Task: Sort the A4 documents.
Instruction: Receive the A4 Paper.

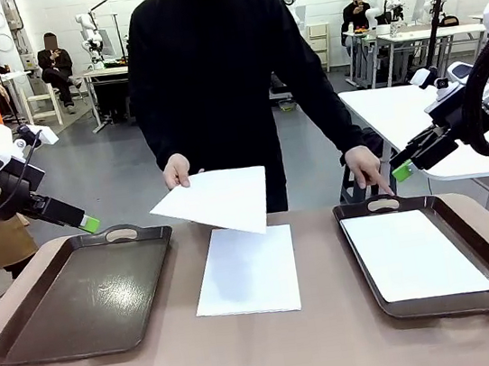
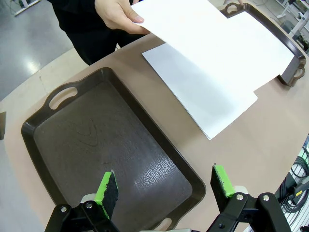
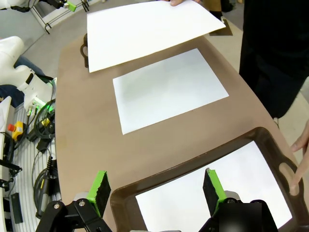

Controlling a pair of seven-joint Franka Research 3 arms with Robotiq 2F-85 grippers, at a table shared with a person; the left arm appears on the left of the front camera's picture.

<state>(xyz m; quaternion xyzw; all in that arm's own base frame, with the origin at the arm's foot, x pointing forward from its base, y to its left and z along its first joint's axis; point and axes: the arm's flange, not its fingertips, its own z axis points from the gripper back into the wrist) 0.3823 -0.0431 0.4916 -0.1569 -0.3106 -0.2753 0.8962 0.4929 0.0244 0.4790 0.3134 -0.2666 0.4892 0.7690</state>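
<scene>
Brown table (image 1: 270, 361): left tray (image 1: 78, 297), right tray (image 1: 486, 249), both dark; white sheet (image 1: 246, 269) flat between them, touching neither.

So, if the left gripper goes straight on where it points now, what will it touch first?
Probably the empty brown tray, which lies directly ahead of the left gripper; nothing seems to stand between.
</scene>
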